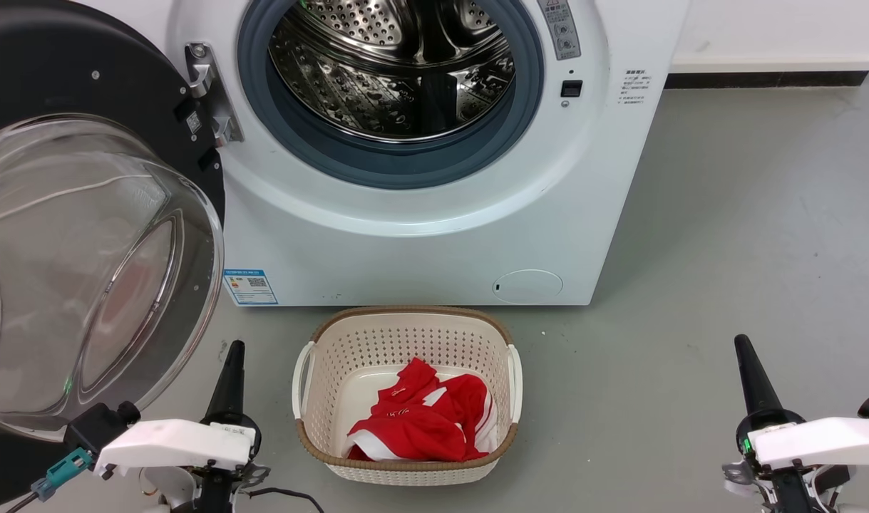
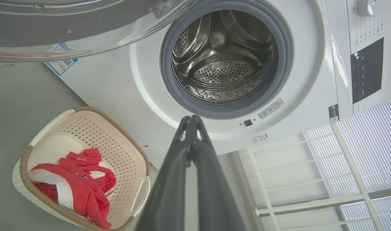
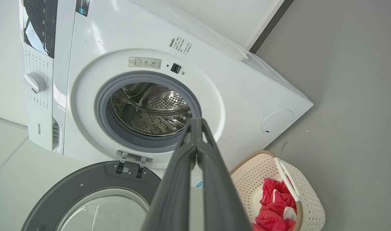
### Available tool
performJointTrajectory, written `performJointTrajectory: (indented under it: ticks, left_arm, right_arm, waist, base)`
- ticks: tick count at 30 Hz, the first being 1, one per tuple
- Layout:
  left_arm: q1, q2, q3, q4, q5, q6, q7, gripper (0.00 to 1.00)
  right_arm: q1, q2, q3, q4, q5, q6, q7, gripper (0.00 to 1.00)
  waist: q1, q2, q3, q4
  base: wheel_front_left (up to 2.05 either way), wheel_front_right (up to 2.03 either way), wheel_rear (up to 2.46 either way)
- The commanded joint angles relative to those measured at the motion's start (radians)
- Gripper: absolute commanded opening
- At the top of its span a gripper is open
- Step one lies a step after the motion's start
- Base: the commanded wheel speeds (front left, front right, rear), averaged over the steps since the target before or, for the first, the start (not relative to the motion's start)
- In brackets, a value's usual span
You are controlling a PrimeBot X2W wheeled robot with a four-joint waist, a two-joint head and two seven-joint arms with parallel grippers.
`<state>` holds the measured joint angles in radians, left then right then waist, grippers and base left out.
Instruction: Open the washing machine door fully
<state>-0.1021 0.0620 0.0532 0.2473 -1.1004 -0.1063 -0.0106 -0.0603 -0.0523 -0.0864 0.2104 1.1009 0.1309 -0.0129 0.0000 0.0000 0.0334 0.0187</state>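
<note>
The white washing machine stands ahead with its steel drum exposed inside the grey-blue ring. The washing machine door, black with a bulging clear glass bowl, hangs swung out wide on the left hinge; it shows too as a rim and a dark disc. My left gripper is low at the left, just right of the door's glass, shut and holding nothing. My right gripper is low at the right, away from the machine, shut and empty.
A cream perforated laundry basket with red and white clothing sits on the grey floor in front of the machine, between my arms. A white wire rack stands right of the machine. A round white filter cap is low on the front.
</note>
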Motion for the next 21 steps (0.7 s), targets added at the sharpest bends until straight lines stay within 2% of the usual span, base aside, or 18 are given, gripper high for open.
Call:
performJointTrajectory:
  ticks: [1, 21]
  left_arm:
    - [-0.013, 0.002, 0.007, -0.011, -0.029, -0.007, 0.008, 0.0]
    - [-0.012, -0.004, 0.03, -0.008, -0.217, -0.015, 0.054, 0.0]
  right_arm:
    - [-0.021, -0.004, -0.003, -0.003, 0.031, 0.0, 0.007, 0.0]
    - [-0.034, -0.003, -0.012, 0.011, 0.219, 0.0, 0.053, 0.0]
  waist:
    - [0.0, 0.0, -0.001, -0.001]
    - [0.0, 0.0, -0.011, -0.007]
  base:
    - [0.0, 0.0, 0.0]
    - [0.0, 0.0, 0.0]
